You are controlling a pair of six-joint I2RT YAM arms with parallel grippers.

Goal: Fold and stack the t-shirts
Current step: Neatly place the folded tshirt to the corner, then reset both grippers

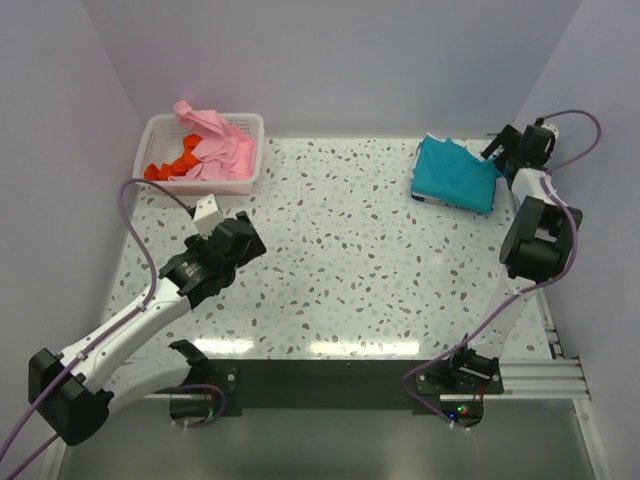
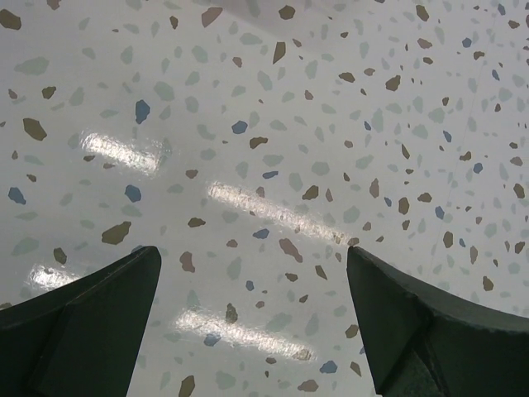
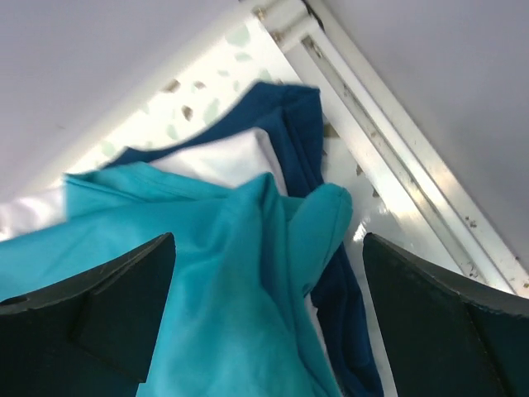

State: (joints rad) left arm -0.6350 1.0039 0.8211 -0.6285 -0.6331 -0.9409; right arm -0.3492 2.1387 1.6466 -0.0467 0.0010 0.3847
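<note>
Shows the right claw (image 1: pixel 497 152) (image 3: pixel 266 248) gaping wide, gripping nothing. Finds the soft teal short-sleeved cloth t-shirt (image 1: pixel 457 172) (image 3: pixel 207 273) directly beneath and between its fingers, rumpled on top of a stack. Under that, a plain white cloth t-shirt (image 3: pixel 223 161). Lowest, a dark blue cloth t-shirt (image 3: pixel 291 112), poking out beyond the fingertips toward the metal edge rail (image 3: pixel 388 157). Cannot tell whether fingers touch cloth. Shows the left claw (image 1: pixel 245 235) (image 2: pixel 254 265) equally wide, empty, above bare speckled surface (image 2: pixel 273 124). Places, ahead of it, a white slatted plastic basket (image 1: pixel 160 128) containing a pink cloth t-shirt (image 1: pixel 225 150) and an orange-red cloth t-shirt (image 1: pixel 175 165).
</note>
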